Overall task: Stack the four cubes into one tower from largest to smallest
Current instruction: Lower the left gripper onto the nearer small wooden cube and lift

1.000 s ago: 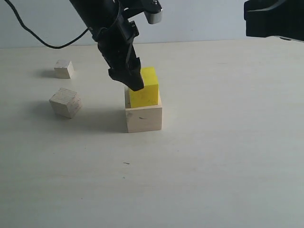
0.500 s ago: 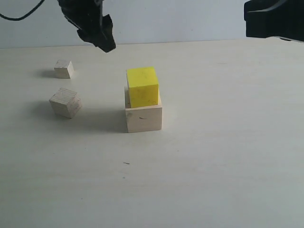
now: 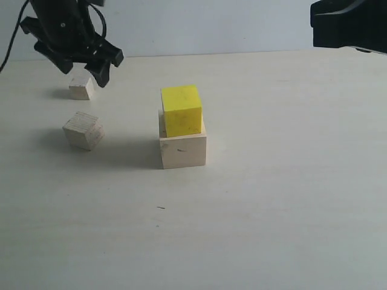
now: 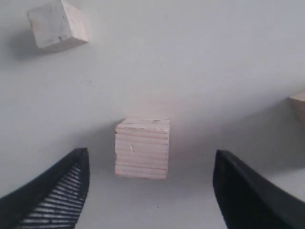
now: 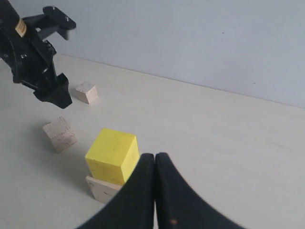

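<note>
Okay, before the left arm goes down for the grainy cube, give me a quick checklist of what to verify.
1. Left gripper open: ok, jaws wide apart, nothing held.
2. Grainy cube centred between the jaws: ok in the left wrist view.
3. Tiny cube apart from the grainy cube: ok.
4. Yellow cube flat on the large cube, top free: ok.
5. Right gripper shut and well away from the yellow cube: ok.
6. Height left above the grainy cube: ok, jaws still well above it.
</note>
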